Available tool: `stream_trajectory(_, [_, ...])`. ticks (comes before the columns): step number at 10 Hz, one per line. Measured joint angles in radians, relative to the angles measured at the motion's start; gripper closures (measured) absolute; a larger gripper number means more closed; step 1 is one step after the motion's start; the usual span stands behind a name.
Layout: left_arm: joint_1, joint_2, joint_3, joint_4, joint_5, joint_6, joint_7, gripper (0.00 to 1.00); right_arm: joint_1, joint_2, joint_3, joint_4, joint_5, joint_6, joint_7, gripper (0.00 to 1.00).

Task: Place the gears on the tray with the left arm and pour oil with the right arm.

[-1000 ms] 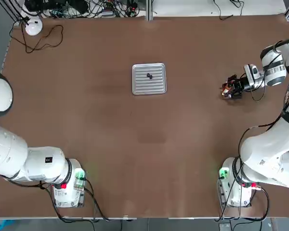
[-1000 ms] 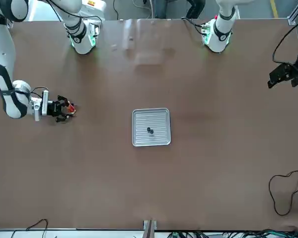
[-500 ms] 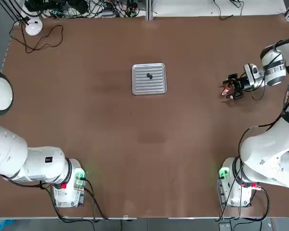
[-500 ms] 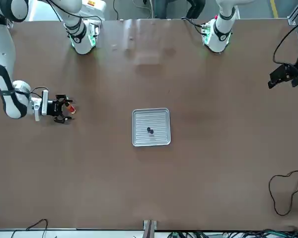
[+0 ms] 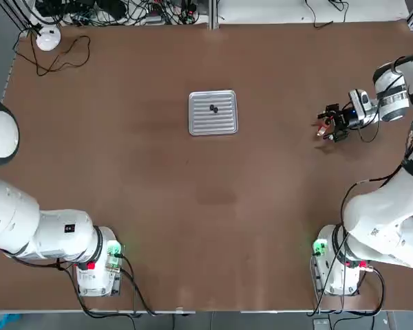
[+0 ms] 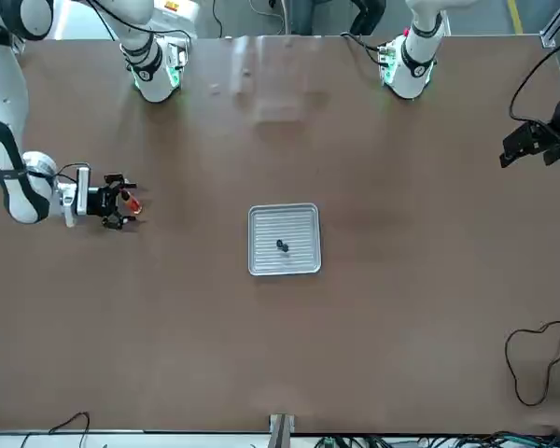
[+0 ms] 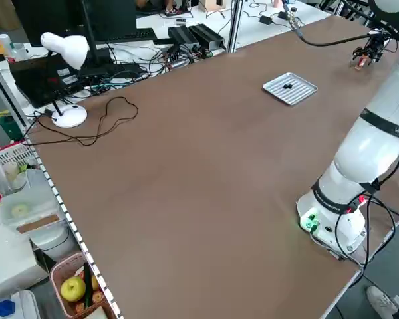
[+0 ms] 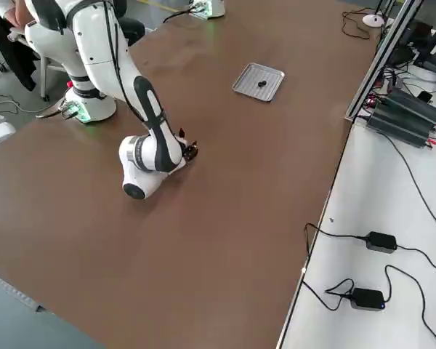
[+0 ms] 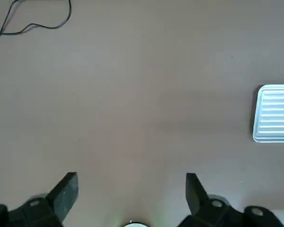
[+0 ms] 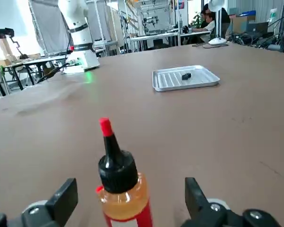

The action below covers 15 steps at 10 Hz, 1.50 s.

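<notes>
Brown table [image 5: 193, 206] | ribbed silver tray [image 5: 213, 124] | oil bottle [image 10: 125, 189] upright, apart from tray | looped dark cable [image 7: 86, 137]

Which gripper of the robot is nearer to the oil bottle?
The right: its gripper is open around the bottle; the left gripper is far across the table.

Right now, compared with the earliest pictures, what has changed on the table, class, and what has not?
The right gripper has opened and let go of the bottle, which stands between its fingers. The left gripper has edged slightly inward, towards the robot's right. The tray and the two gears on it stayed put.
</notes>
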Motion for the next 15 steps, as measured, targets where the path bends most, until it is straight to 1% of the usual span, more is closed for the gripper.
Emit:
stream_trajectory(4, [-0.002,-0.001,-0.007,0.001,0.0,0.0,0.0,0.0,0.0,-0.058,0.0,-0.007,-0.009,-0.069,0.017,0.0])
stream_trajectory(7, [-0.003,-0.001,-0.009,0.002,0.0,0.0,0.0,0.0,0.0,-0.135,0.0,-0.025,-0.012,-0.116,0.09,0.0])
stream_trajectory(10, [-0.003,-0.003,-0.01,0.004,0.0,0.0,0.0,0.0,0.007,-0.275,0.005,-0.047,-0.017,-0.157,0.316,0.0])
stream_trajectory(12, [-0.002,-0.003,-0.011,0.004,0.0,0.0,-0.001,0.0,0.034,-0.372,0.01,-0.049,-0.018,-0.155,0.517,0.0])
stream_trajectory(13, [-0.003,-0.003,-0.012,0.004,0.0,0.0,-0.001,0.0,0.054,-0.418,0.01,-0.042,-0.035,-0.141,0.639,0.0])
stream_trajectory(15, [-0.002,-0.003,-0.012,0.004,0.0,0.0,-0.001,0.0,0.1,-0.494,0.011,0.004,-0.082,-0.094,0.884,0.0])
